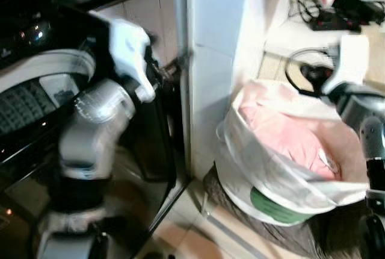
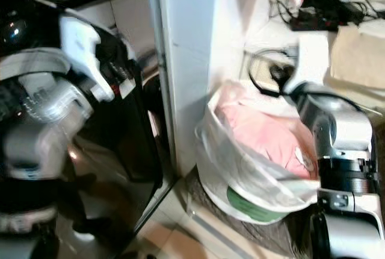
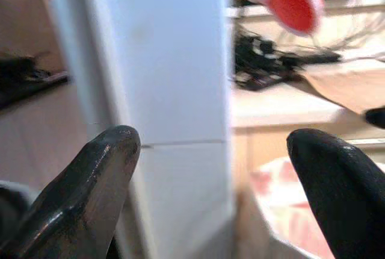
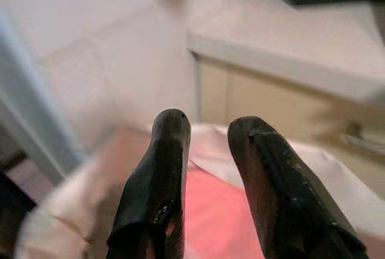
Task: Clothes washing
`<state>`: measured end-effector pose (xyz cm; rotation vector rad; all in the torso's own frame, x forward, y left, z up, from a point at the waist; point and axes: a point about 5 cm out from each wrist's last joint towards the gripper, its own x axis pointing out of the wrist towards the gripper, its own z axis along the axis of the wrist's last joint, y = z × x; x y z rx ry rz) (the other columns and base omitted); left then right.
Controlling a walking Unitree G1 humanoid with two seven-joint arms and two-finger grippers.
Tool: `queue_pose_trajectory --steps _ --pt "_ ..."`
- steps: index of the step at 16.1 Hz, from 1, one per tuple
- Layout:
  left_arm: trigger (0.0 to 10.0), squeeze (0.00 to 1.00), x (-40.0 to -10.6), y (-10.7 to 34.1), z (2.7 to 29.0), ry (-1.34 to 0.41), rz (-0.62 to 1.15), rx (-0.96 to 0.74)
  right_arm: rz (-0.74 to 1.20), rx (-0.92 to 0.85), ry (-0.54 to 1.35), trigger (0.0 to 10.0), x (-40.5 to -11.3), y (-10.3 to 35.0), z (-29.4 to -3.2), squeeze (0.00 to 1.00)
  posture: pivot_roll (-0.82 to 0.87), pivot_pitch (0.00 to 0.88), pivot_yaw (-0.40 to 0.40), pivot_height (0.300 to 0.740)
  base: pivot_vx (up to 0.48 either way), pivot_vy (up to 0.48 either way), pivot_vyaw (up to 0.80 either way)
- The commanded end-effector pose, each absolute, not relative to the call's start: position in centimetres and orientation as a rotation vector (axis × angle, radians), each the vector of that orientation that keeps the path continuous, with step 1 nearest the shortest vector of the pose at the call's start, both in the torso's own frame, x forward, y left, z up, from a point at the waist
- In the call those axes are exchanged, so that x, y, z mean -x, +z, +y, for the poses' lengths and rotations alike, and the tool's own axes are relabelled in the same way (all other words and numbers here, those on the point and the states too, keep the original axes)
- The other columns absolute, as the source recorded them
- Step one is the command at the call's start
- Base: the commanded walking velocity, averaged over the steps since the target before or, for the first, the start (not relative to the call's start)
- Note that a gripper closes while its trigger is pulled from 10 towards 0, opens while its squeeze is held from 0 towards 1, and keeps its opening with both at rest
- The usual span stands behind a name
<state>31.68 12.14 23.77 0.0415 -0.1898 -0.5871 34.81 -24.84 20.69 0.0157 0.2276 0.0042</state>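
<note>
Right tool (image 4: pixel 207 150) hangs over the pink clothes (image 1: pixel 289 135), fingers narrow and empty; left tool (image 3: pixel 210 168) gapes wide; open wider, descend centrally, avoid the white bag (image 1: pixel 271 180).

Silver jointed arms with white wrist housings (image 1: pixel 129 48) and glossy black, blunt-tipped fingers (image 4: pixel 159 193).

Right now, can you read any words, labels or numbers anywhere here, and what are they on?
No text can be read.
White plastic bag: a green patch that may be a logo, too blurred to read.
Washing machine: control panel marks too blurred to read.
Pink clothes: a small round mark, unreadable.
</note>
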Motion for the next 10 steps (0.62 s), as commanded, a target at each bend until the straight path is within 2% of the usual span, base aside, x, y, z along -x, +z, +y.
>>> queue_pose_trajectory --steps 1,3,5,7,8,10 --pt "10.0 0.0 -31.3 24.3 11.8 -0.596 -0.224 -0.07 0.216 -0.01 -0.006 10.0 -34.9 20.5 -25.3 1.0 -0.07 0.0 0.074 0.74 0.0 0.0 0.0" --pt "10.0 0.0 -30.3 23.3 10.7 -0.648 -0.208 -0.141 0.293 0.021 -0.011 10.0 -35.3 18.3 -26.7 1.0 -0.06 0.0 0.057 0.74 0.0 0.0 0.0" --pt "10.0 0.0 -29.8 22.9 10.5 -0.665 -0.196 -0.134 0.372 0.015 0.029 10.0 -35.5 16.6 -27.0 1.0 -0.05 0.0 0.049 0.74 0.0 0.0 0.0" --pt "10.0 0.0 -29.6 22.8 10.6 -0.63 -0.202 -0.109 0.437 -0.002 0.042 10.0 -35.6 14.8 -27.3 1.0 -0.04 0.0 0.046 0.74 0.0 0.0 0.0" --pt "10.0 0.0 -29.8 23.1 10.9 -0.529 -0.284 -0.082 0.475 0.02 0.048 10.0 -35.6 13.6 -27.4 1.0 -0.04 0.0 0.04 0.74 0.0 0.0 0.0" --pt "10.0 0.0 -29.8 22.6 11.5 -0.451 -0.269 -0.012 0.474 0.03 0.082 10.0 -35.8 13.4 -26.7 1.0 -0.03 0.0 0.023 0.74 0.0 0.0 0.0"
